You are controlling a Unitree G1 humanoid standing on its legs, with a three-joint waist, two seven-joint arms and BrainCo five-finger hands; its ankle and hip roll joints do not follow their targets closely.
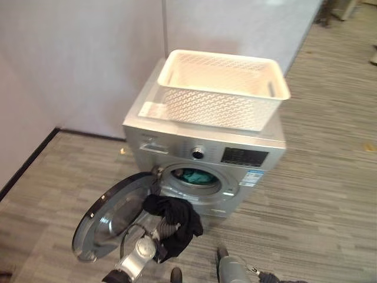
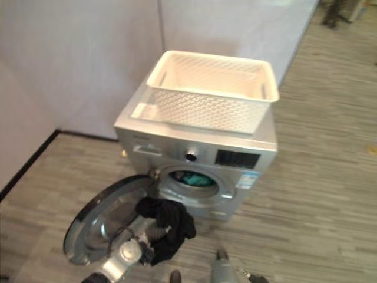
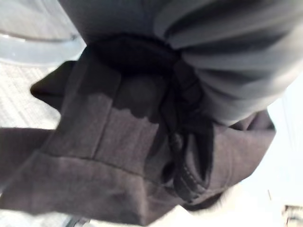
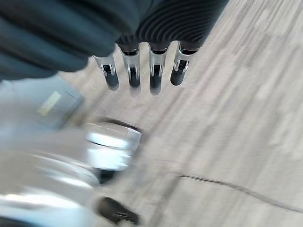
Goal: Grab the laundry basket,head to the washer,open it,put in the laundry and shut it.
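Loading step in hand. The white laundry basket (image 1: 221, 88) sits on top of the washer (image 1: 247, 141) and looks empty from here. The washer door (image 1: 112, 215) is swung wide open toward my left, and something teal (image 1: 196, 175) already lies inside the drum. My left hand (image 1: 166, 227) is curled into a dark garment (image 1: 177, 218), bunched and hanging just in front of the drum opening, below its lower rim. My right hand (image 4: 142, 71) hangs low over the floor, fingers straight and relaxed, holding nothing. Next, as I judge it: lift the garment over the door seal, push it well into the drum, and let go with no hem draped over the rim. Then the door needs swinging shut.
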